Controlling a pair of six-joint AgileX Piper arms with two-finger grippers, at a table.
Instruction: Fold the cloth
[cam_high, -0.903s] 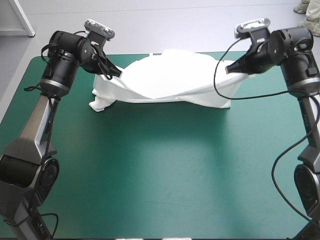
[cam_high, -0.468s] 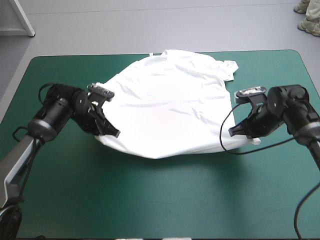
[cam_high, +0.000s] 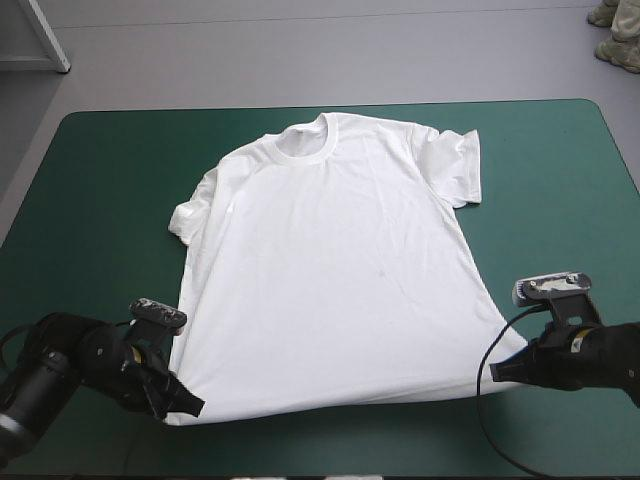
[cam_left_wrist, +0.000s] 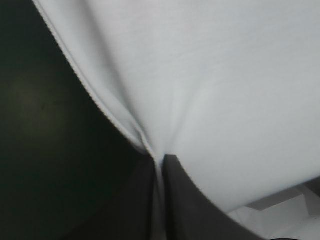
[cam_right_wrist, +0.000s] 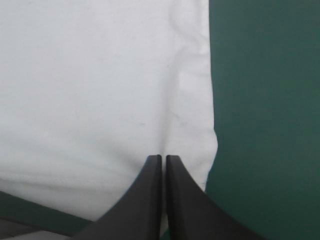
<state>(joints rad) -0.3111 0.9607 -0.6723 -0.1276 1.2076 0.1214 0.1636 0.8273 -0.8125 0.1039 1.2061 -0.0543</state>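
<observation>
From above, you have the T-shirt (cam_high: 330, 270) spread flat on the bench (cam_high: 90, 200), with the collar at the far side and the hem at the near side. Your left jaws sit on one hem corner and your right jaws on the other, with the whole shirt ahead of both.

Along the left wrist, the jaws are pressed together on a pinch of T-shirt (cam_left_wrist: 225, 75). The cloth puckers into the tips, its side edge runs off just beside them, and the teal-green cover (cam_left_wrist: 40, 125) lies beyond.

Along the right wrist, the jaws are likewise all but closed, pinching the T-shirt (cam_right_wrist: 100, 75) at its corner, with the hem seam just beside them.

Treat it as light, limp and easily creased. It will likely sag between grips and drag on the cover. I'd judge the corners and seams, where the cloth is doubled, to be your safest holds for the fold.
</observation>
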